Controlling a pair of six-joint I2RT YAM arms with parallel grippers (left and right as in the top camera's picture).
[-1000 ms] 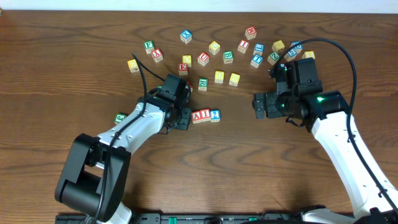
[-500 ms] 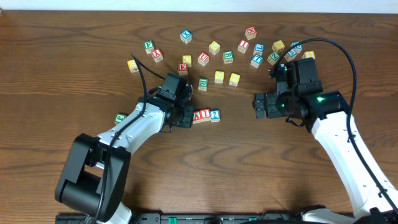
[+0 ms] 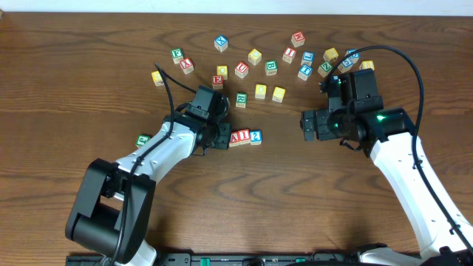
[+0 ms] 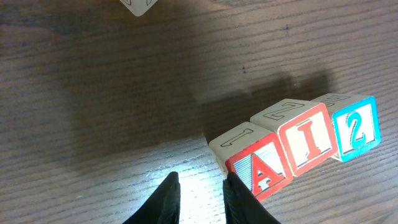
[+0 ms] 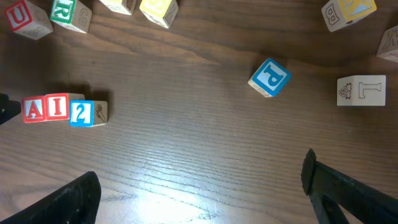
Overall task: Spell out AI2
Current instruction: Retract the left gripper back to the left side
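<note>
Overhead: the "A" cube (image 3: 234, 137), "I" cube (image 3: 244, 137) and "2" cube (image 3: 256, 137) lie touching in a row on the table (image 3: 89, 103), reading AI2. The left gripper (image 3: 222, 139) sits just left of the "A" cube. The right gripper (image 3: 305, 125) stands well apart to the right.

Left wrist: fingers (image 4: 166, 198) narrowly parted, bare wood between them, grasping nothing. One tip is just beside the "A" cube.

Right wrist: fingers (image 5: 71, 198) spread wide and empty, with the row at far left.
</note>
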